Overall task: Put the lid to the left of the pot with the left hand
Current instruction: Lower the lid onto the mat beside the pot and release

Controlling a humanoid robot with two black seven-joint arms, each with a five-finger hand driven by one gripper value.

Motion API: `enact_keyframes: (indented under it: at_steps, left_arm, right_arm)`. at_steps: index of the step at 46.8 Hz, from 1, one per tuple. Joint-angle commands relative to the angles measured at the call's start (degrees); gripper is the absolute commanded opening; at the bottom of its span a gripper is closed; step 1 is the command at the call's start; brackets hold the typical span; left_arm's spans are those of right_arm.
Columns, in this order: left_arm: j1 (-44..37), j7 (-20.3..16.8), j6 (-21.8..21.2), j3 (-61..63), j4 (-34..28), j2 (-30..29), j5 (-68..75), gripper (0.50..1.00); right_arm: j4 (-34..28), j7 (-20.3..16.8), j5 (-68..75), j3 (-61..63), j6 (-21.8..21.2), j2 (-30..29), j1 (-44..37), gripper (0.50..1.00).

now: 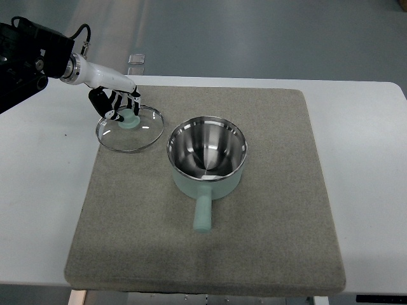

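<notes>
Left hand (116, 100) fingers curled round pale green knob (130, 119) of round glass lid (130, 128), pot (206, 154) right of fingers. Risk: lid's overhanging edge could tip on release.

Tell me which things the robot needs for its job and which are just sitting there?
Needed for the job:
- glass lid
- pot
- left hand, gripping the lid's knob

Just there:
- grey mat
- white table
- small clear thing beyond the table, too small to identify
</notes>
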State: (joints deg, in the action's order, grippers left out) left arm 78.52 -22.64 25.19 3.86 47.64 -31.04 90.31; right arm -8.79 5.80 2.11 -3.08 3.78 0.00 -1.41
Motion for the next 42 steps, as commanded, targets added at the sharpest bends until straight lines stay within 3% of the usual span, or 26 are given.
enact_keyframes:
  at_steps: [1,35,36,39,42]
  left_arm:
    - [-0.6,0.1,-0.8,0.3,-0.6,0.5,0.0,0.500]
    - [-1.3,0.1,-2.3,0.3,-0.6,1.1,0.1,0.500]
    - [-1.3,0.1,-2.3,0.3,-0.5,1.1,0.2,0.514]
    - [-1.3,0.1,-3.4,0.4,-0.6,1.2,0.7,0.694]
    - [-1.3,0.1,-4.4,0.5,-0.6,1.2,0.7,0.746]
  right_arm:
    - [0.0,0.0,0.0,0.0,0.0,0.0,0.0,0.923]
    - [0.0,0.0,0.0,0.0,0.0,0.0,0.0,0.921]
    - [0.0,0.0,0.0,0.0,0.0,0.0,0.0,0.921]
    - [0.0,0.0,0.0,0.0,0.0,0.0,0.0,0.921]
    - [0.0,0.0,0.0,0.0,0.0,0.0,0.0,0.921]
